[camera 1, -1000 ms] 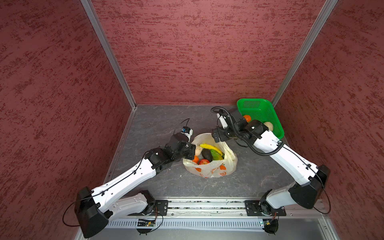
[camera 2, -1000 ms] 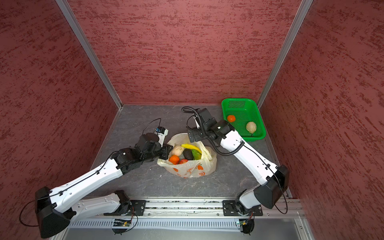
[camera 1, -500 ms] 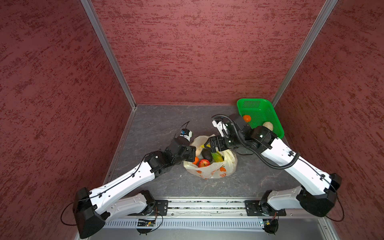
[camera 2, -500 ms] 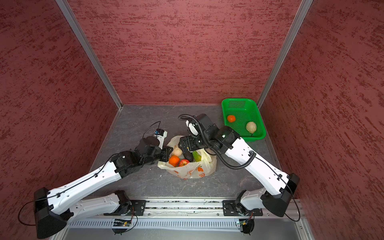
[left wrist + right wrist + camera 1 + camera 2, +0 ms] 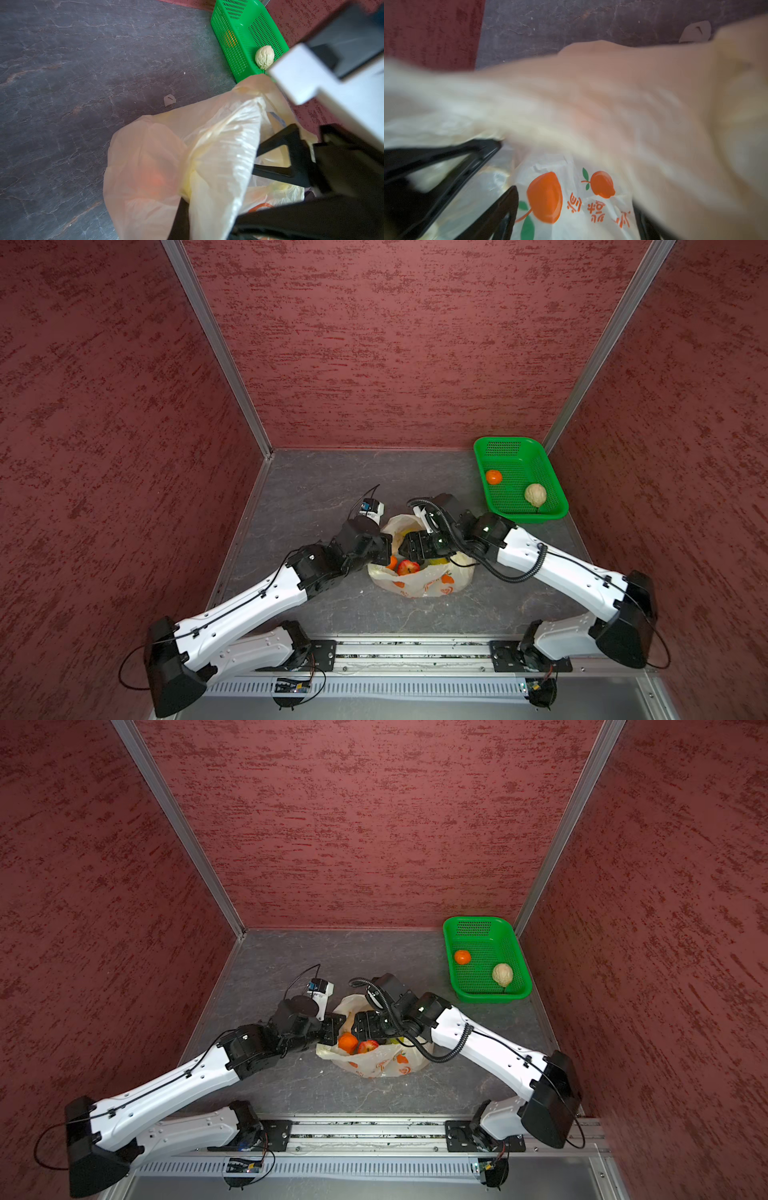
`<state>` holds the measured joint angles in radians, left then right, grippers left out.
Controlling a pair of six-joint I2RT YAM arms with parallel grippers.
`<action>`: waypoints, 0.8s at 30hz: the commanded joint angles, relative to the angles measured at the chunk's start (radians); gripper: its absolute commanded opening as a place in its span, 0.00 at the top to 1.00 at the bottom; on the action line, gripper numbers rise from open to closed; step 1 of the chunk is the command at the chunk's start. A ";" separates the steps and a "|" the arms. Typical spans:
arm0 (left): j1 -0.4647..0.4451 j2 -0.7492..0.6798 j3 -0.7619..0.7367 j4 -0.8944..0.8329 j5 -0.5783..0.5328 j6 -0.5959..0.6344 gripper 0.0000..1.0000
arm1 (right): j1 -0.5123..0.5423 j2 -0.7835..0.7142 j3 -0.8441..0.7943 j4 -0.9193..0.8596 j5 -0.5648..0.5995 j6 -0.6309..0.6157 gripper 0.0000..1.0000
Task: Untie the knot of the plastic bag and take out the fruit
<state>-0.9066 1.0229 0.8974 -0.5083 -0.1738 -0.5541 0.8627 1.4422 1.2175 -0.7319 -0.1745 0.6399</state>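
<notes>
Centrally, we see the cream, orange-printed plastic bag (image 5: 424,589) agape: left gripper (image 5: 385,552) clamps its rim, right gripper (image 5: 405,549) spread.

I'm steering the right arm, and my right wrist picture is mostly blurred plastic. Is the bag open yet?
Observer: Yes. In both top views the plastic bag gapes open, and a red apple shows inside.
Operator: Is anything holding it in place?
Observer: The left gripper is shut on the bag's rim, on the side nearest its own arm.
Operator: Where does the fruit go?
Observer: A green basket sits in the table's far right corner. It holds an orange and a pale bumpy fruit.
</notes>
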 commanded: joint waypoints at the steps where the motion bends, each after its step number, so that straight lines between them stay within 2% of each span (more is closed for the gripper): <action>1: -0.034 -0.030 -0.001 0.010 -0.064 -0.016 1.00 | 0.006 0.063 -0.009 0.067 0.196 0.051 0.08; 3: -0.064 -0.040 -0.015 -0.001 -0.104 -0.019 1.00 | -0.005 0.102 0.011 0.063 0.346 0.050 0.02; 5: -0.095 -0.050 -0.032 -0.013 -0.146 -0.029 1.00 | -0.040 0.136 0.048 0.053 0.460 0.033 0.02; 9: -0.157 -0.058 -0.081 -0.022 -0.217 -0.071 1.00 | -0.148 0.151 0.098 0.058 0.610 -0.042 0.02; 11: -0.182 -0.050 -0.103 -0.014 -0.238 -0.094 1.00 | -0.205 0.148 0.111 0.058 0.642 -0.081 0.02; 15: -0.227 -0.016 -0.116 -0.008 -0.304 -0.134 1.00 | -0.279 0.144 0.129 0.055 0.558 -0.186 0.02; 19: -0.232 0.009 -0.094 0.018 -0.334 -0.139 1.00 | -0.253 0.128 0.127 -0.015 0.358 -0.258 0.02; 24: -0.218 0.036 -0.041 0.014 -0.347 -0.133 1.00 | -0.183 0.038 0.071 -0.086 0.234 -0.254 0.01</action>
<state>-1.1320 1.0515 0.8135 -0.5045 -0.4828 -0.6788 0.6479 1.5551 1.3041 -0.7490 0.1696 0.4068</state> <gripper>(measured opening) 0.043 0.984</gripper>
